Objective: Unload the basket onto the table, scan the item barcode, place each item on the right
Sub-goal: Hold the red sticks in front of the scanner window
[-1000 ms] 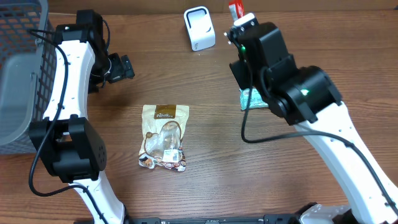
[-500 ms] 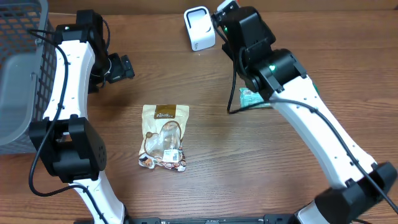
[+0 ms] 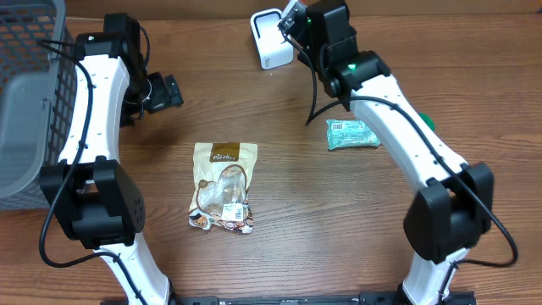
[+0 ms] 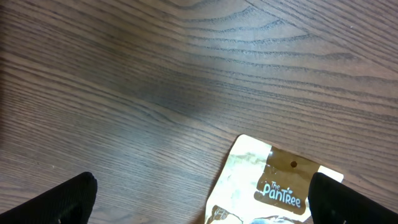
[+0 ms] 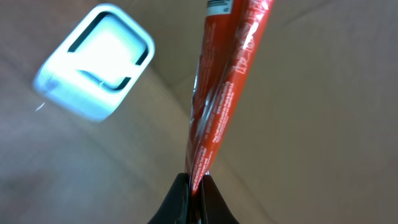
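Note:
My right gripper point(image 5: 196, 186) is shut on the lower edge of a thin red packet point(image 5: 227, 81), which stands up edge-on with white print and a small barcode label at its top. The white barcode scanner point(image 5: 96, 62) sits to its upper left. From overhead, the right gripper point(image 3: 295, 19) is at the table's back edge, right beside the scanner point(image 3: 271, 38); the arm hides most of the packet there. My left gripper point(image 3: 165, 91) stands open and empty over bare wood at the left, its black fingertips point(image 4: 62, 202) wide apart.
A gold-and-clear PanTree snack bag point(image 3: 224, 186) lies flat mid-table, its top edge showing in the left wrist view point(image 4: 273, 186). A green packet point(image 3: 351, 134) lies to the right. A grey wire basket point(image 3: 25, 102) fills the far left.
My right arm has swung left and back with the red packet, from above the green packet to beside the scanner. The left arm has not moved.

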Robot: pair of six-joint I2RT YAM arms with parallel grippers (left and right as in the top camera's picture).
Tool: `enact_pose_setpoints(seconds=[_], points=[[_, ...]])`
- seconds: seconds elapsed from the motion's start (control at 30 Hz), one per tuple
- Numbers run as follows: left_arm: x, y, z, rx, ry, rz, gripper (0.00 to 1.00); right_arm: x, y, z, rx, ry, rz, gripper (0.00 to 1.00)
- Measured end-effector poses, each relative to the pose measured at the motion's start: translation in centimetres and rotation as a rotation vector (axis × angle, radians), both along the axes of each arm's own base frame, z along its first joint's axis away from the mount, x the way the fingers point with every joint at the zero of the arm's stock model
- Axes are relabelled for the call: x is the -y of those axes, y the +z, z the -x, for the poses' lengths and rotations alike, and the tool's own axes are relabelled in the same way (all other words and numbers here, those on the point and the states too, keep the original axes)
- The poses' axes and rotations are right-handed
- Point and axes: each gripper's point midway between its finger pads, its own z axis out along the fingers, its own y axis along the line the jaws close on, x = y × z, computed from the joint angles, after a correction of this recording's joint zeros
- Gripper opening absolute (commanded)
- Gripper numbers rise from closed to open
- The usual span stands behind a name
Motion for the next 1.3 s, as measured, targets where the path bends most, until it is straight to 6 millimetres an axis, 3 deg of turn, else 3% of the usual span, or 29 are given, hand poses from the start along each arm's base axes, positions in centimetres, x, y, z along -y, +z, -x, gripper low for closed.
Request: enact_pose_setpoints(seconds=[0.1, 0.3, 0.4, 0.7, 1.07, 1.3], points=[[0.0, 0.0, 0.0, 0.0, 0.0, 0.0, 1.0, -0.3, -1.1, -1.7, 0.042, -0.007, 0.02, 0.04], [0.0, 0.0, 0.0, 0.0, 0.0, 0.0, 1.0, -0.2, -5.0, -4.3, 0.076, -0.03, 0.115, 0.04], [0.0, 0.0, 0.0, 0.0, 0.0, 0.0, 1.0, 0.4, -7.8, -5.1, 0.069, -0.043, 0.212, 0.04], [0.0, 0.0, 0.0, 0.0, 0.0, 0.0, 1.0, 1.0, -11.6, -6.3, 0.083, -0.053, 0.423, 0.03], [0.0, 0.0, 0.0, 0.0, 0.0, 0.0, 1.0, -2.1, -12.5, -5.3, 0.086, 0.014, 0.541, 0.04], [0.0, 0.0, 0.0, 0.0, 0.0, 0.0, 1.0, -2.2, -12.8, -5.0, 0.079, 0.013, 0.563, 0.04]])
